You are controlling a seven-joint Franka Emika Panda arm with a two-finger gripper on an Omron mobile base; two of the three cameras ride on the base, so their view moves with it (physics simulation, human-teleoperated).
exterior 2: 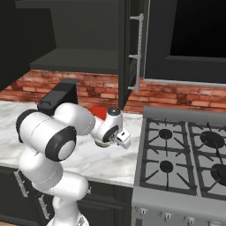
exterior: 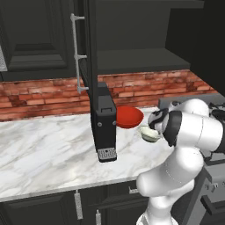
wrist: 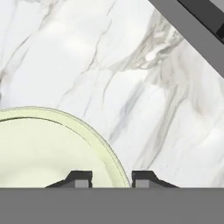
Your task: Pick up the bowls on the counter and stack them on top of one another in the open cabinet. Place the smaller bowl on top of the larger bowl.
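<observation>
Gripper (wrist: 112, 178) sits low over the smaller bowl (wrist: 39, 148), fingertips spread and straddling its rim, one inside, one outside; nothing clamped yet. Rim grasp suits a thin wall, judged the step in hand. The bowl rests on the counter (exterior: 48, 149) near its stove-side end, close beside the larger bowl (exterior: 128, 117), around mid-depth. Open cabinet (exterior: 140, 59) hangs above, shelf bare.

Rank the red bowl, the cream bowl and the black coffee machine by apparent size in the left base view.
1. black coffee machine, though it stands nearest the camera
2. red bowl
3. cream bowl, partly hidden by the arm
</observation>
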